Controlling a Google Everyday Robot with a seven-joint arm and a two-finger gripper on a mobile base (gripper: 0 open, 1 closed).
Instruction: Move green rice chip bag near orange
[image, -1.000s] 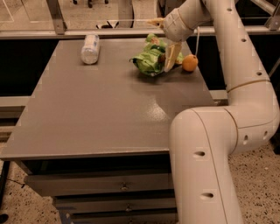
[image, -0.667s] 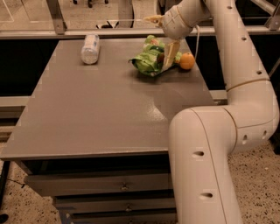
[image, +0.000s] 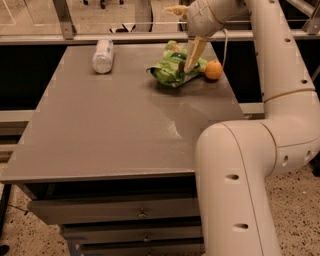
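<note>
Arm (image: 280, 60) arches down, gripper (image: 180, 40) spread above green rice chip bag (image: 167, 71).

The flat grey-brown table (image: 100, 130) has a smooth, matt top with a faint pale sheen near its middle. The clear plastic bottle (image: 103, 55) looks glossy and translucent. The bright-green rice chip bag (image: 170, 70) is crinkly, shiny film, creased all over. The small round orange (image: 213, 70) has smooth, slightly glossy skin. The robot's cream arm (image: 280, 100) is smooth moulded shell with a satin finish. Its tan gripper (image: 192, 50), just over the bag at the table's far right, looks matt. The floor (image: 300, 215) is speckled stone.
</note>
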